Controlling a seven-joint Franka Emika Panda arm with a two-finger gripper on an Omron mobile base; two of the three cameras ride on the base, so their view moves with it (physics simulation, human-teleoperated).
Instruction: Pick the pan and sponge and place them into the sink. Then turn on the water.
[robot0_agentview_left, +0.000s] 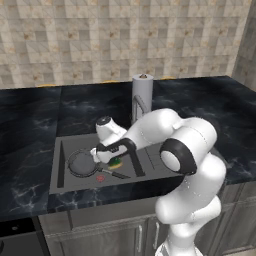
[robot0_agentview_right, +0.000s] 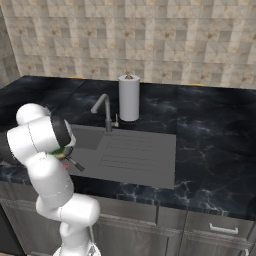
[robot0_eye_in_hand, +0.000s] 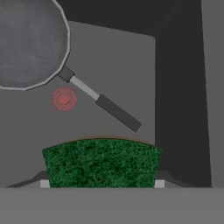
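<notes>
The dark grey pan (robot0_eye_in_hand: 30, 43) lies flat on the floor of the sink (robot0_agentview_left: 59, 150), its long handle (robot0_eye_in_hand: 116, 111) pointing past the red drain spot (robot0_eye_in_hand: 64, 99). My gripper (robot0_eye_in_hand: 101, 183) hangs low over the basin, just right of the pan (robot0_agentview_left: 82, 163), shut on the sponge (robot0_eye_in_hand: 101, 162), whose green face points at the hand camera. In the left base view the sponge (robot0_agentview_left: 116, 162) peeks out under the hand. The grey faucet (robot0_agentview_right: 102, 107) stands behind the basin; no water is in view at its spout.
A pale upright paper-towel cylinder (robot0_agentview_right: 129, 97) stands on the dark marble counter (robot0_agentview_right: 210, 145) behind the faucet. The ribbed drainboard (robot0_agentview_right: 135, 152) lies right of the basin. A tiled wall (robot0_agentview_left: 125, 40) backs the counter, and cabinet fronts run below it.
</notes>
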